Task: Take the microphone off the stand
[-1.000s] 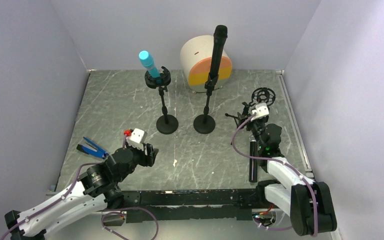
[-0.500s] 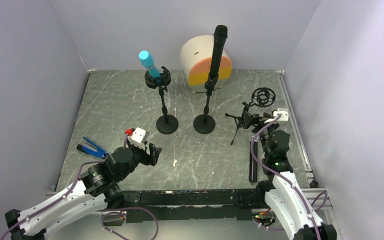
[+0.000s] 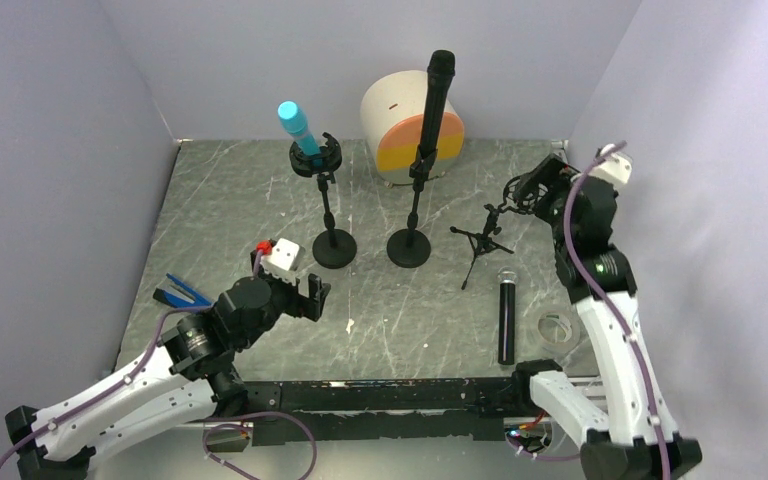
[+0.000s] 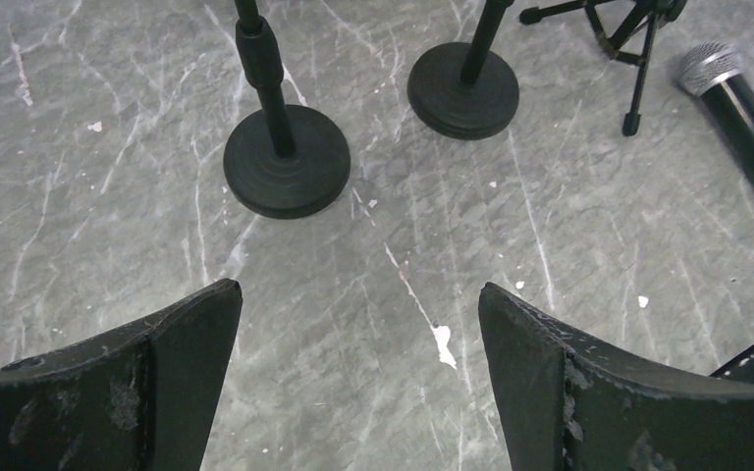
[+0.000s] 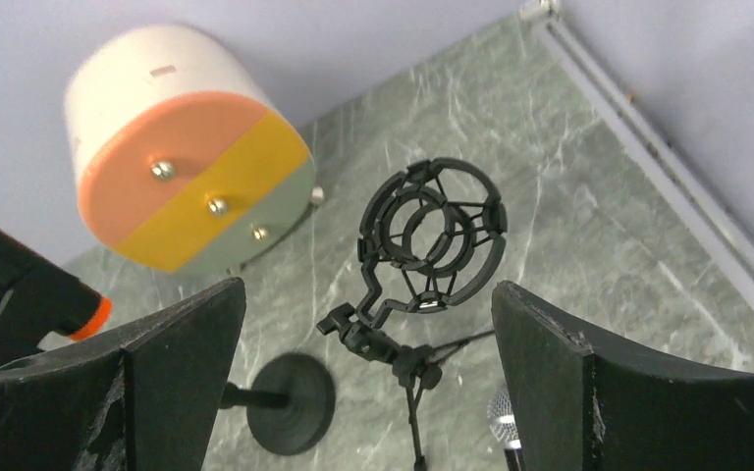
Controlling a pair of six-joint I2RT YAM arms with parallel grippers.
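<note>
Reaching for the blue microphone looks like the step: the left gripper hangs wide open, empty, low before its stand. Grip the body above the clip, pull along its tilt. A black microphone stands upright beside it; a third microphone lies on the table by the tripod, where the right gripper gapes empty.

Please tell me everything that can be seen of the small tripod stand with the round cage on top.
The tripod stand is thin and black, seemingly metal and plastic. Three spread legs rest on the grey marbled table; a short pole carries a round open-work cage, which is empty. It stands upright near the right side; only the table touches it.
</note>
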